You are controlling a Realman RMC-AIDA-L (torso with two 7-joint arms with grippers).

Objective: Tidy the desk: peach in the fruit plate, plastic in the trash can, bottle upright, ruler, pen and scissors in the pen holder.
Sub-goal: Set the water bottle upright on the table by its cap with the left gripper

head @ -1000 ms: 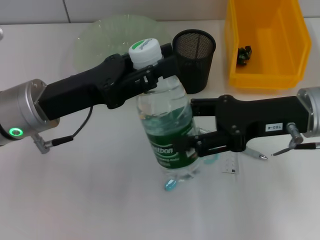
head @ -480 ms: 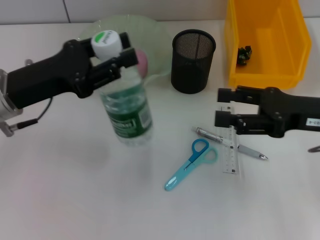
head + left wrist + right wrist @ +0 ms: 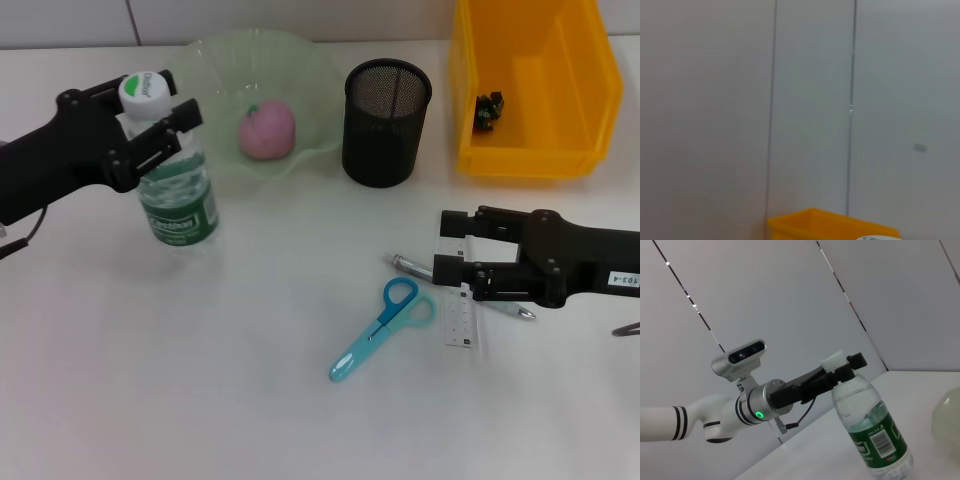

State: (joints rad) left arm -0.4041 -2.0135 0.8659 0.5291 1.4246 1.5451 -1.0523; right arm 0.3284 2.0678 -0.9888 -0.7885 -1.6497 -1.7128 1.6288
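My left gripper (image 3: 152, 128) is shut on the neck of the clear water bottle (image 3: 178, 200), which it holds about upright at the left of the desk, white cap up. The right wrist view shows the bottle (image 3: 875, 427) and that gripper (image 3: 842, 371) too. The pink peach (image 3: 266, 130) lies in the green glass plate (image 3: 215, 60). My right gripper (image 3: 442, 243) is open and empty, well above the clear ruler (image 3: 462, 318) and the pen (image 3: 408, 266). The blue scissors (image 3: 378, 328) lie left of the ruler. The black mesh pen holder (image 3: 386, 122) looks empty.
The yellow bin (image 3: 530, 140) stands at the back right with a small dark crumpled piece (image 3: 489, 108) inside. Its rim shows in the left wrist view (image 3: 830, 224). A wall runs behind the desk.
My left gripper has carried the bottle from the middle to the left of the desk and turned it upright, uncovering the peach. My right gripper let go of the bottle and drew back right.
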